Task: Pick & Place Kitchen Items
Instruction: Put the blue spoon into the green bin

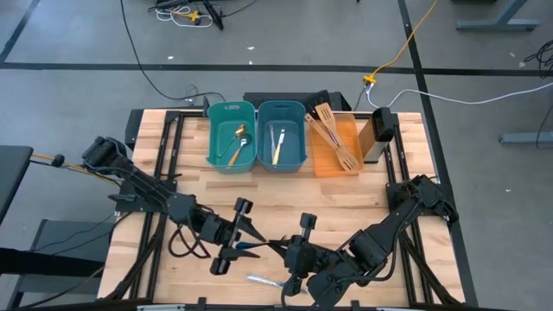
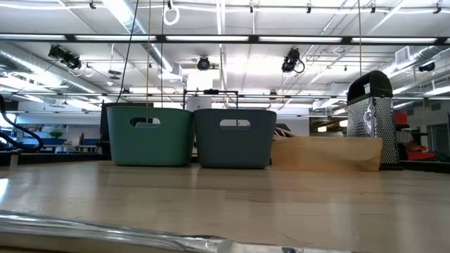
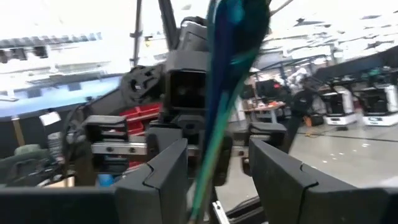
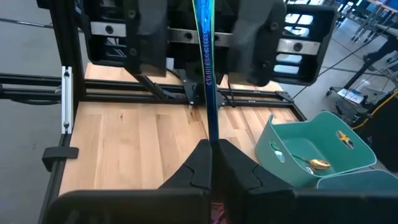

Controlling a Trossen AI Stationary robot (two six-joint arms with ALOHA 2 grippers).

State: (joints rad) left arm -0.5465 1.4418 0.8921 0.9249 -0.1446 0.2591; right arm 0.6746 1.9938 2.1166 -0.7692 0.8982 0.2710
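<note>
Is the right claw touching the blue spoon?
Touching. The right wrist view shows the right claw shut on the blue spoon, its handle pinched between both fingers.

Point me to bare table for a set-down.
Free: the wood between the bins and the arms. Crowded: front middle, where the right gripper, shut on a blue spoon, meets the open left gripper; cutlery lies nearby.
</note>
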